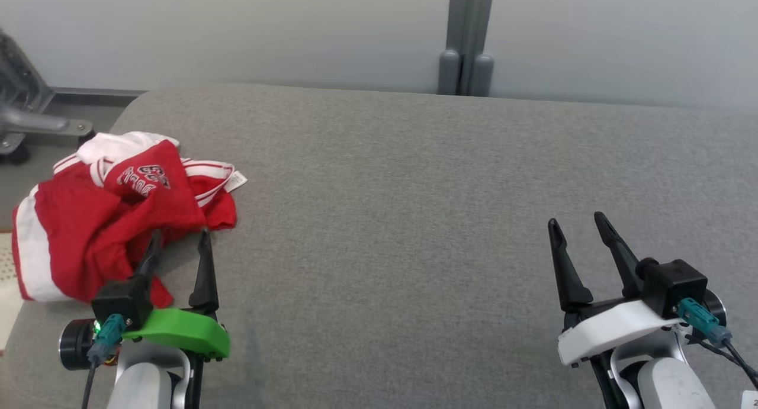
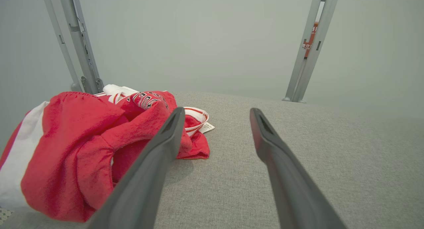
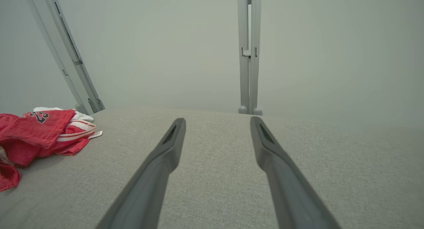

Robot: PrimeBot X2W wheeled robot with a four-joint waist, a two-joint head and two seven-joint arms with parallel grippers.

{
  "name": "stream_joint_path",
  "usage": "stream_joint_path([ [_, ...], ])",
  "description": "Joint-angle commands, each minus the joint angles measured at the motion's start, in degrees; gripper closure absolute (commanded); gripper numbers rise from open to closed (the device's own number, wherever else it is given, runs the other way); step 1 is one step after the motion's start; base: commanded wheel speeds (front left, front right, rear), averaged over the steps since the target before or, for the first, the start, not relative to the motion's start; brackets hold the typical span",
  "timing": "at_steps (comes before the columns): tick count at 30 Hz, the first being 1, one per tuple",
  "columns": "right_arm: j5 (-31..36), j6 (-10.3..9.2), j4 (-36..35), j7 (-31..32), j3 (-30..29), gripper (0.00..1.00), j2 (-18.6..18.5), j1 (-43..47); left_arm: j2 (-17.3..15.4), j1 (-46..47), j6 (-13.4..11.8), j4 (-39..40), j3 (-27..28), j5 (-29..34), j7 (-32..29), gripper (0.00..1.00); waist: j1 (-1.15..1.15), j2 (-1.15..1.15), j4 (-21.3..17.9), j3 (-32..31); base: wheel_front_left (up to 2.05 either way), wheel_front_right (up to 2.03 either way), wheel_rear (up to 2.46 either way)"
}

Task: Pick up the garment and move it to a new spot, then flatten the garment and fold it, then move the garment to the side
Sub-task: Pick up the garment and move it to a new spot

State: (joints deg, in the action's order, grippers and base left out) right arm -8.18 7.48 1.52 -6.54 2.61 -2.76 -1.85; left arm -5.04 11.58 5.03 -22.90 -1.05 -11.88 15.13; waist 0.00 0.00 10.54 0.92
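Both pincers are standing apart, empty: your left pincer [image 1: 180, 236] is hovering at the surface's [image 1: 385, 190] left end, just beside the crumpled red garment [image 1: 112, 219] lying there, your right pincer [image 1: 576, 219] near its right end. You are facing every step, pickup onward.

garment [image 1: 112, 213] on couch [image 1: 414, 219], far left corner

Grey fabric surface [image 1: 414, 190] backs onto a pale wall [image 1: 237, 30] and grey post [image 1: 468, 36].
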Motion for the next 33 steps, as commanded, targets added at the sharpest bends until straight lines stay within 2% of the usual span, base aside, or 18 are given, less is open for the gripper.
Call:
stream_joint_path([
  [1, -0.2, 0.03, -0.4, 0.2, 0.4, 0.00, -0.1, -0.9, -0.4, 0.9, -0.1, 0.1, 0.4, -0.2, 0.0, 0.00, 0.00, 0.00, 5.2, 0.8, 0.00, 0.00, 0.00],
  [10, -0.9, 0.03, -0.6, 0.0, 2.8, 0.00, -0.1, -2.0, -0.9, 0.9, -0.3, -0.1, 2.6, -0.7, 0.0, 0.00, 0.00, 0.00, 12.5, 1.4, 0.00, 0.00, 0.00],
  [17, -0.3, 0.03, -0.7, 0.1, 2.8, 0.00, -0.1, -2.1, -0.4, 0.0, -0.3, 0.7, 3.7, -0.6, 0.0, 0.00, 0.00, 0.00, 15.0, 2.2, 0.00, 0.00, 0.00],
  [26, 0.3, 0.03, -1.8, 1.7, 2.7, 0.00, -0.6, -4.0, 0.0, 3.3, 0.0, -0.7, 4.2, -0.9, 0.0, 0.00, 0.00, 0.00, 14.3, 5.6, 0.00, 0.00, 0.00],
  [33, 1.0, 0.03, -4.0, 3.4, 3.6, 0.00, -2.4, -7.9, -1.6, 12.4, 1.0, -9.9, 3.9, -3.0, -1.6, 0.00, 0.00, 0.00, 11.1, 12.2, 0.00, 0.00, 0.00],
])
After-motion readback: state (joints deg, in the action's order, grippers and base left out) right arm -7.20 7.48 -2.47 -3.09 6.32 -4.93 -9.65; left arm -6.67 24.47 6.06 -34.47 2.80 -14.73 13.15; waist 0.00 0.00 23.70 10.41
